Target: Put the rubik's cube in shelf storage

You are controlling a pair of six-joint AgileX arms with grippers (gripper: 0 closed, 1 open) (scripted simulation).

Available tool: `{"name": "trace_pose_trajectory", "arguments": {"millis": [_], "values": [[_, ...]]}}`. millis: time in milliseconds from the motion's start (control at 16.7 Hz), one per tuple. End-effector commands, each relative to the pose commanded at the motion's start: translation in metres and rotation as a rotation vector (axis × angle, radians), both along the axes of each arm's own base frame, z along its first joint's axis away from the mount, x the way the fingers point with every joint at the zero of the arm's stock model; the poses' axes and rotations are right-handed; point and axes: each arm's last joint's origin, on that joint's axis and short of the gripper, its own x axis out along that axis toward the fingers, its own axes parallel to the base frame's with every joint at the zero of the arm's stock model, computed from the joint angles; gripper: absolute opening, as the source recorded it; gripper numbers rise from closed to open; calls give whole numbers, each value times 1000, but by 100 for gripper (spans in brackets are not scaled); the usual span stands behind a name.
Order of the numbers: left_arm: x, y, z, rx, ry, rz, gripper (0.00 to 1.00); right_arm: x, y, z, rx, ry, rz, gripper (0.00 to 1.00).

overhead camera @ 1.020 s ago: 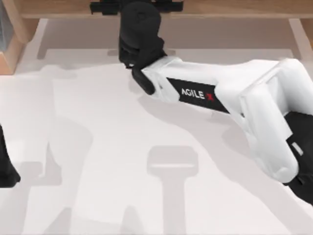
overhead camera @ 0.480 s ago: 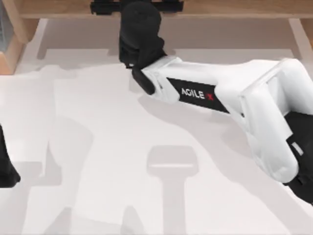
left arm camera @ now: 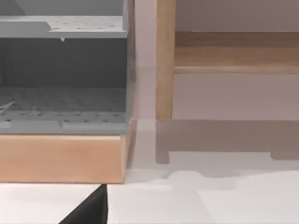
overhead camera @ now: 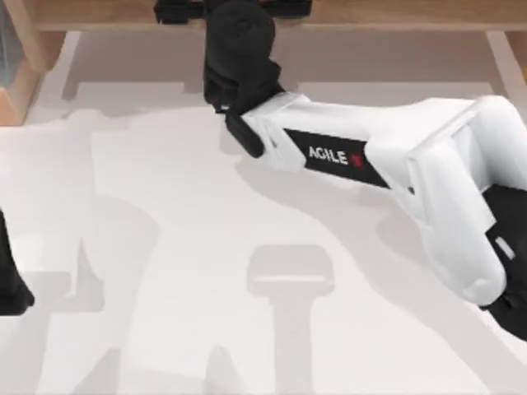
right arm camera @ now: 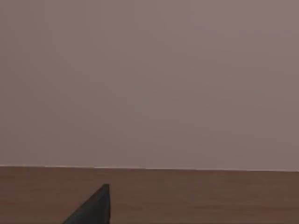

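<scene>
My right arm (overhead camera: 387,156) stretches from the table's right side toward the far edge, its white forearm bearing a black plate that reads "AGILE" in white with a red X, and its black right gripper (overhead camera: 235,10) sits over the long brown board of the shelf storage (overhead camera: 395,12) at the back; whether its fingers are spread or pressed together I cannot tell, and the rubik's cube is hidden from me. My left arm (overhead camera: 10,276) is parked at the table's left edge, facing a grey perforated bin (left arm camera: 63,70) on a wooden base (left arm camera: 63,158) beside a pale shelf post (left arm camera: 165,60).
</scene>
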Motion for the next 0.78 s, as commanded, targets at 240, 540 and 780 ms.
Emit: {"name": "trace_pose_trajectory", "arguments": {"millis": [240, 540, 780], "values": [[0, 0, 0, 0, 0, 0, 100, 12, -38, 17, -93, -47, 1, 100], [0, 0, 0, 0, 0, 0, 100, 23, -128, 33, -338, -124, -13, 100], [0, 0, 0, 0, 0, 0, 100, 9, -218, 30, -607, -172, -26, 100]]}}
